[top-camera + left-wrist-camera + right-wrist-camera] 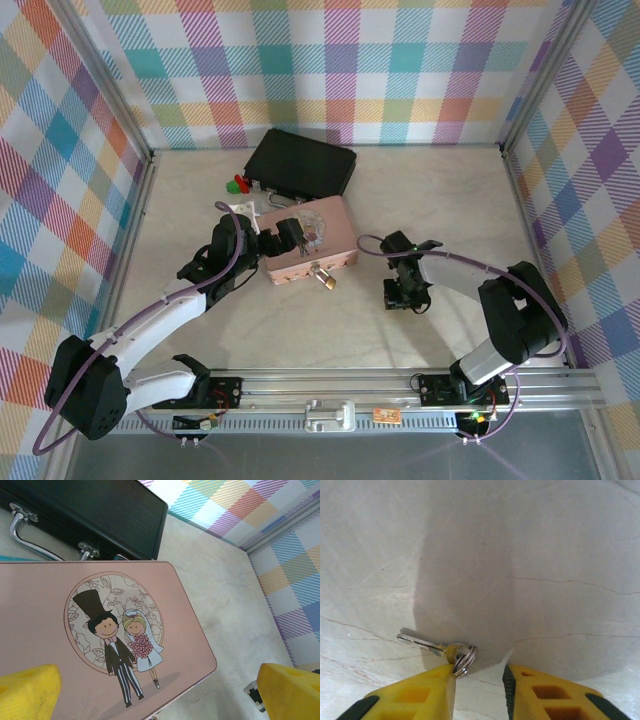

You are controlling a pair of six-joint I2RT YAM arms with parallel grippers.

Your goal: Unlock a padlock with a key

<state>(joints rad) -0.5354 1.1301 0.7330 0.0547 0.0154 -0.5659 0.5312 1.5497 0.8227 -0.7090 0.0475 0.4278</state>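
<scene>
The small brass padlock (325, 281) hangs from the latch on the front edge of the pink tin (305, 242). The slim key (420, 641) lies flat on the table, its gold head and silver split ring (464, 659) touching the tip of the left yellow finger (437, 685). My right gripper (479, 680) is open, low over the table, with nothing between its fingers; from above, the right gripper (405, 296) sits right of the padlock. My left gripper (157, 677) is wide open above the pink tin's lid (75, 605), as the left gripper (289, 234) is in the top view.
A black case (300, 162) with metal latches (85, 550) stands behind the tin. Small red and green pieces (238, 184) lie at its left. Checkered walls close in the table on three sides. Bare table stretches right of the tin (225, 605).
</scene>
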